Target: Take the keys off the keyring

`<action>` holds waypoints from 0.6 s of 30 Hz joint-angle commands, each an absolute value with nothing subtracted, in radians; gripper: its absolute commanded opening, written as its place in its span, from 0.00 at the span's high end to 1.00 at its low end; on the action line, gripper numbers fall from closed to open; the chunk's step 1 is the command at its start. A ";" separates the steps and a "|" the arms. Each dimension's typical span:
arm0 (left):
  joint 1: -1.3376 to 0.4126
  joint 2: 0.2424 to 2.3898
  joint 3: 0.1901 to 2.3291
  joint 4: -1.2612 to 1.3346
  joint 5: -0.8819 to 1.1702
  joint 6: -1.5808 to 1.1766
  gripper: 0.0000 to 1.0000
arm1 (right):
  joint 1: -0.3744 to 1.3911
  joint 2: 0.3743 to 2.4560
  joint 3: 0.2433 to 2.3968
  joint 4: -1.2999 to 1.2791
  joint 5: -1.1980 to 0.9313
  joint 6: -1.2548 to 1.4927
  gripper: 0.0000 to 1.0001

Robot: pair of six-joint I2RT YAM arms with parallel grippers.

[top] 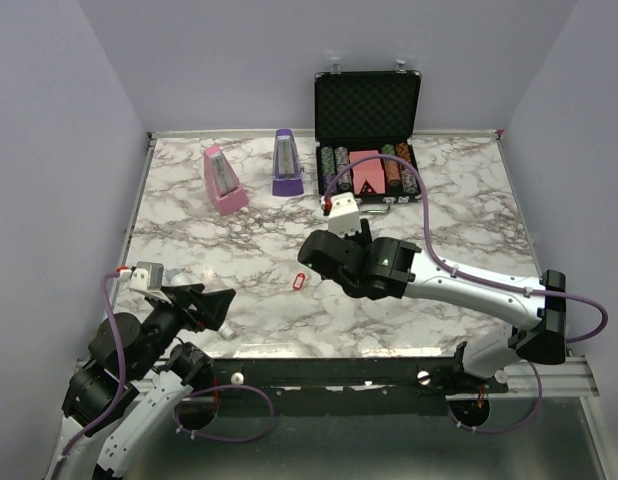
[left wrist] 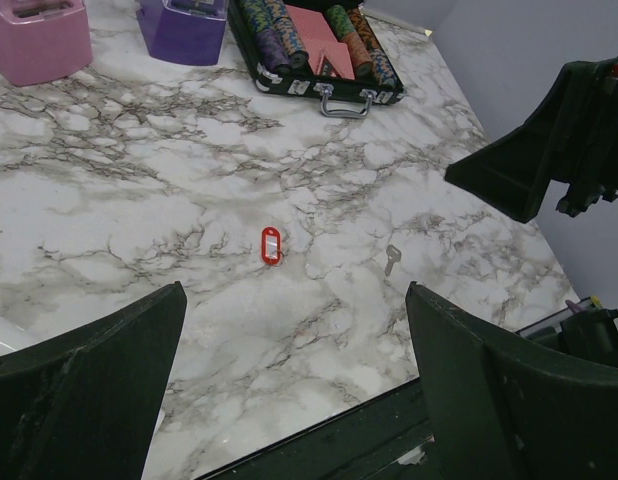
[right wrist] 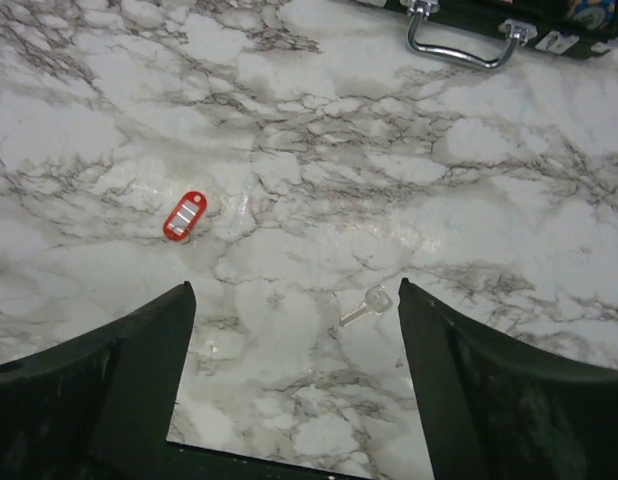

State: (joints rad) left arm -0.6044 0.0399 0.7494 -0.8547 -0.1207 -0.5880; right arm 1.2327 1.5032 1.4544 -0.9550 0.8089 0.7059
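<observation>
Silvery and thin, the key (right wrist: pixel 364 306) lies flat on the tabletop (right wrist: pixel 289 130) below my right tool (right wrist: pixel 294 292), which is spread wide and empty. It should be light and slippery, best pinched across its head. Farther off, apart from it, lies the red keyring (right wrist: pixel 184 215). My left tool (left wrist: pixel 294 292) gapes empty too.

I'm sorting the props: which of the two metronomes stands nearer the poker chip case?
The purple metronome. It stands just left of the open case, while the pink metronome sits farther left, away from it.
</observation>
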 commanded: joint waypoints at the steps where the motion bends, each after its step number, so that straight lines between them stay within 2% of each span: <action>1: -0.607 0.035 0.744 -0.841 -0.137 -0.591 0.01 | 1.223 1.454 1.427 -0.884 0.755 0.681 0.00; 18: -0.607 0.049 0.741 -0.838 -0.137 -0.586 0.01 | 1.215 1.238 1.313 -0.871 0.710 0.759 0.00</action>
State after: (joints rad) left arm -0.6044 0.0402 0.7494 -0.8547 -0.1207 -0.5880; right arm 1.2217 1.2934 1.3396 -0.8772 0.7238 0.7082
